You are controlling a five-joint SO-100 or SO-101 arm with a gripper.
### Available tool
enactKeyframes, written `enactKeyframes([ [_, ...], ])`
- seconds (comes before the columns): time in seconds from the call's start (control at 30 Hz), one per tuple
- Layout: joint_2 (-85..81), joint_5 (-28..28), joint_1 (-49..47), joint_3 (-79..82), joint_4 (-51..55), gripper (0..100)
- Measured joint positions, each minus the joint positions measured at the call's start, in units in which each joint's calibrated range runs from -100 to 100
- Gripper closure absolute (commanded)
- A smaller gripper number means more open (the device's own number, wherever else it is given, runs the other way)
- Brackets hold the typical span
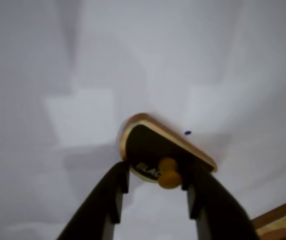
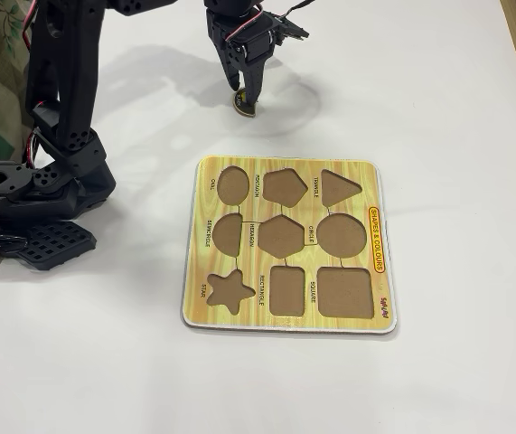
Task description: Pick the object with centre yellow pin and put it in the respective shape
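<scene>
Currently the end effector (image 2: 245, 98) is pinching the yellow pin (image 1: 169, 173) of a black puzzle piece (image 1: 148, 150), one finger on each side of the knob in the wrist view. That piece has a wooden-coloured rim and white lettering on its black face; the lettering is partly covered by the yellow pin, so the full word cannot be read. The piece lies flat on the counter. In the fixed view the piece (image 2: 242, 105) appears small and dark under the fingertips, near the far edge of the white counter (image 2: 438, 99), roughly mid-width. The shape board (image 2: 375, 185) lies flat near the middle of the counter, well apart from the piece and nearer the front edge. All nine cut-outs on the board show bare brown bottoms: oval, pentagon, triangle, semicircle, hexagon, circle, star, rectangle, square. A corner of the board (image 1: 283, 220) shows at the lower right in the wrist view. The arm base (image 2: 32, 194) stands at the counter's left edge.
</scene>
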Motion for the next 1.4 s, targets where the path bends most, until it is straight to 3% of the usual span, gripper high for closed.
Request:
enactKeyframes([
  [0.97, -4.1, 0.0, 0.2, 5.4, -0.7, 99],
  [1.4, -14.7, 0.0, 10.5, 14.1, -0.1, 99],
])
